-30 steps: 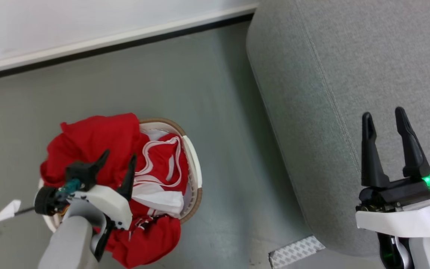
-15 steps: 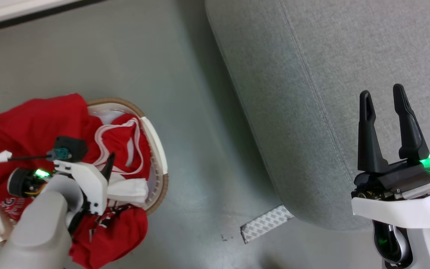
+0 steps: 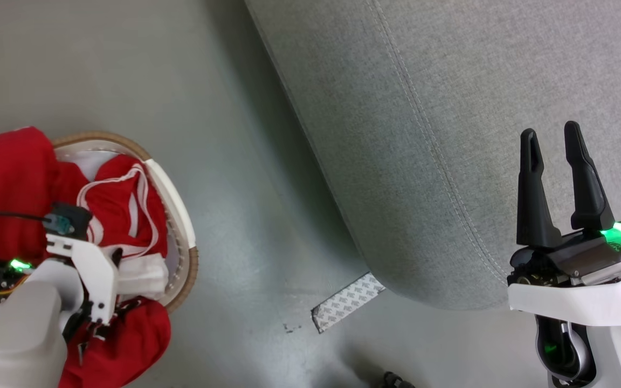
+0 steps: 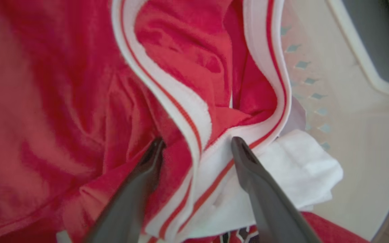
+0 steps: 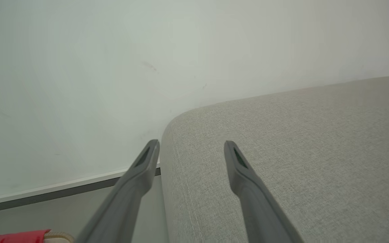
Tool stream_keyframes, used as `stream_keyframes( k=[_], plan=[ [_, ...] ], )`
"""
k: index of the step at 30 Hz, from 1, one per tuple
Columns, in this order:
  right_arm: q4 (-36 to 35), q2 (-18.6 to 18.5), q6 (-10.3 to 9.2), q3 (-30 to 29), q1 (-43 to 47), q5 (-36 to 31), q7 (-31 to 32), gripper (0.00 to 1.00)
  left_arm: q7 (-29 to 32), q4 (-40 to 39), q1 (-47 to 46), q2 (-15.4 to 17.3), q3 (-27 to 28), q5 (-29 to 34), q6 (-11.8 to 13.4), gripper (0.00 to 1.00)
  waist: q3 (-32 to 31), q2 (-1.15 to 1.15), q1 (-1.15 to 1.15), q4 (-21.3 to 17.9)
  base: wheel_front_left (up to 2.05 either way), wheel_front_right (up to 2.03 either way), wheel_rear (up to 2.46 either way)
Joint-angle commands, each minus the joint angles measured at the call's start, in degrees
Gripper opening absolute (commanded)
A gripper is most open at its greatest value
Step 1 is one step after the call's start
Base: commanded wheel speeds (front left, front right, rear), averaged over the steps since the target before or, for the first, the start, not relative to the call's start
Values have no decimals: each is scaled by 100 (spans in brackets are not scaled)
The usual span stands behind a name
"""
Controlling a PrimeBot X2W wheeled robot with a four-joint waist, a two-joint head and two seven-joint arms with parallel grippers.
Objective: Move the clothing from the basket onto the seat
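Observation:
The basket (image 3: 173, 186) stands on the floor at the left of the head view, heaped with the red clothing (image 3: 8, 161). On top lies the jersey (image 4: 181, 60) with white striped trim. My left gripper (image 4: 198, 141) points down into the heap, open. Its two fingers straddle a fold of the trim and touch the cloth without closing on it. In the head view the left wrist covers those fingers. My right gripper (image 3: 550, 134) hovers open and empty over the front edge of the grey seat (image 3: 450, 108). The right wrist view has that gripper (image 5: 191, 144) above the seat's corner (image 5: 282, 152).
A white cloth bunches against the basket's perforated wall (image 4: 333, 84). A strip of patterned tape (image 3: 347, 302) lies on the grey floor (image 3: 224, 134) between basket and seat. A white wall (image 5: 113, 67) with a baseboard (image 5: 62, 190) stands behind the seat.
The camera has turned, sliding the whole scene left. My left gripper has sunk deeper into the clothing, its fingers now behind the wrist. The right gripper stays open over the seat.

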Motion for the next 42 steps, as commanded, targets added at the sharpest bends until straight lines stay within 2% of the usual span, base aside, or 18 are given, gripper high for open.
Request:
stream_keyframes(
  k=[1, 2, 3, 4, 10, 15, 22, 28, 33, 42],
  plan=[
    [26, 18, 2, 11, 66, 52, 5, 100, 34, 101, 7, 48, -45, 40, 14, 95, 56, 0, 0, -53, 0, 0, 0],
    [41, 18, 2, 16, 80, 54, 5, 100, 14, 145, 9, 42, -56, 35, 18, 60, 69, 0, 0, -57, 0, 0, 0],
    [49, 18, 2, 22, 87, 66, 6, 100, -23, 180, 10, 38, -73, 47, 37, 34, 77, 0, 0, -58, 0, 0, 0],
    [52, 18, 2, 22, 91, 74, 6, 100, -37, 211, 11, 26, -82, 48, 37, 0, 81, 0, 0, -55, 0, 0, 0],
    [108, 18, 2, 7, 64, 50, 6, 100, -386, 293, -67, -93, -103, -20, 55, 0, 1, 0, 0, 65, 0, 0, 0],
    [137, 12, 2, -50, 33, -141, 6, 100, -714, 325, -87, -333, -158, -127, 31, 0, -289, 0, 0, 300, 0, 0, 0],
    [197, 3, 2, -289, 218, -615, 6, 100, -1305, 431, 133, -916, -172, -424, 12, 0, -1198, 0, 0, 803, 0, 0, 0],
    [221, -194, 2, -363, 396, -722, 6, 100, -1694, 326, 268, -1279, -350, -651, 13, 0, -1921, 0, 0, 1254, 0, 0, 0],
    [232, -358, 2, -417, 538, -740, 6, 100, -1915, 40, 379, -1392, -554, -929, 15, 0, -2418, 0, 0, 1571, 0, 0, 0],
    [268, -542, 2, -503, 841, -709, 6, 100, -2076, -731, 613, -1367, -698, -1131, 14, 0, -3141, 0, 0, 2006, 0, 0, 0]
  ],
)
